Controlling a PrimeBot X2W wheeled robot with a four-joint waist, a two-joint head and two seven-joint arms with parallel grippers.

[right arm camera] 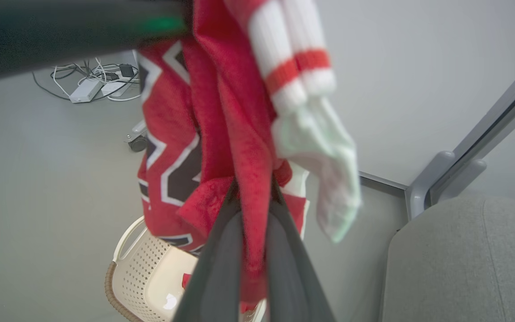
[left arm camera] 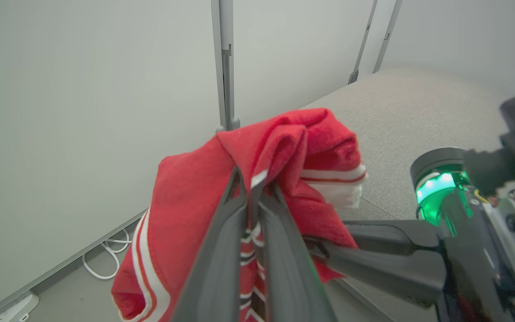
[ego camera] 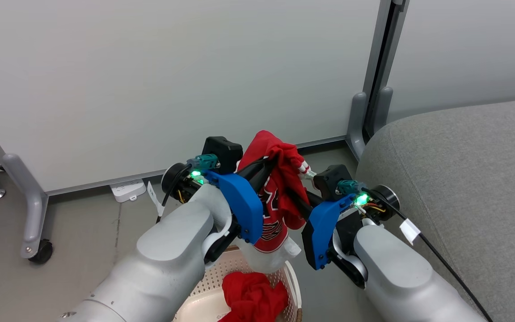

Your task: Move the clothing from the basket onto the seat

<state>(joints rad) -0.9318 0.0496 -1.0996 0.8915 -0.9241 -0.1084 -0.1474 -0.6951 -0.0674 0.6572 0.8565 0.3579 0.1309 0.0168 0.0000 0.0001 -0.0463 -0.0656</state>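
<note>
Both arms are up in front of me in the head view. My left gripper point(ego camera: 270, 162) has its two long dark fingers pressed together on a soft red basketball shirt point(ego camera: 280, 188) with black-and-white lettering and white trim. The left wrist view confirms it: fabric is pinched between the fingers point(left arm camera: 217, 259) and the shirt point(left arm camera: 186, 201) is bunched over the tips. My right gripper point(ego camera: 294, 197) comes in from the other side, clamped on the same shirt lower down. In the right wrist view, red cloth point(right arm camera: 239, 134) runs straight down between that gripper's closed fingers point(right arm camera: 213, 268). So that's two grips on one garment, held in the air between the arms.

A pale white flap of cloth point(right arm camera: 329, 179) dangles off the bundle, blurred, so I can't say whether it's trim or a separate piece.

Directly below sits the oval cream plastic laundry basket point(ego camera: 221, 273) with perforated walls, and its brown woven-look rim point(right arm camera: 111, 286) shows from the right wrist. A second crumpled red garment point(ego camera: 253, 297) lies inside it.

The big grey woven-fabric sofa point(ego camera: 463, 179) is off to my right. Its rounded corner is near the right arm, and the shirt isn't touching it.

Behind are pale wall panels, a grey partition foot on a caster point(ego camera: 34, 214) and a white power strip point(ego camera: 125, 190) on the floor.
</note>
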